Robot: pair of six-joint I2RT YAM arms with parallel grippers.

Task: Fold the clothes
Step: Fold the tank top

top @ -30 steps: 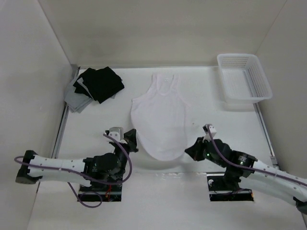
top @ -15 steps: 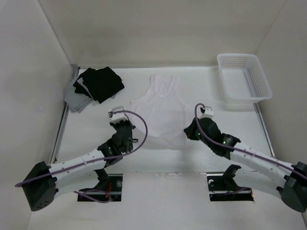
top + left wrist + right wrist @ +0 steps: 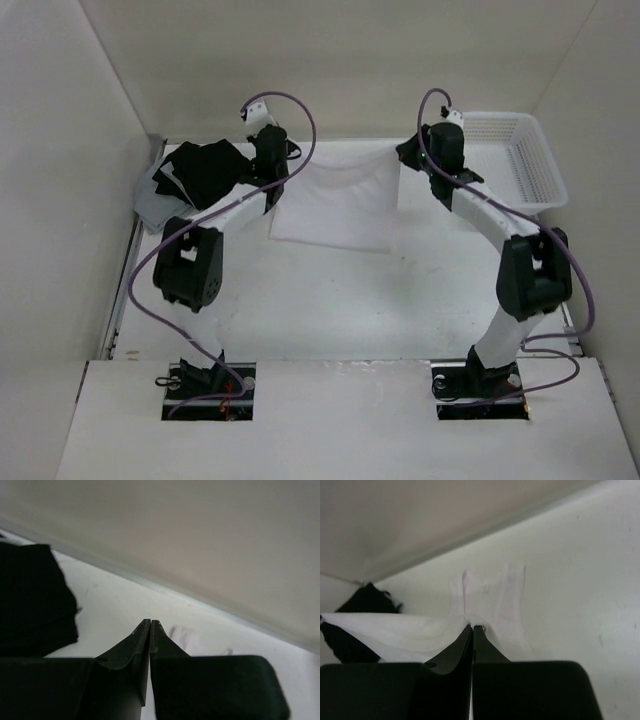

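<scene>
Reaching to the far edge of the worktop [image 3: 330, 290], both arms stand at the upper corners of the clothes [image 3: 335, 205], a white garment lying apparently doubled there, between the black garments [image 3: 205, 170] and the basket [image 3: 520, 165]. Right fingers [image 3: 469, 632] are clenched on a gathered pinch of the white fabric, evidently to keep the far edge taut and square over the layer beneath. Left fingers [image 3: 148, 630] are pressed together at the opposite corner, though fabric between them cannot be confirmed.
</scene>
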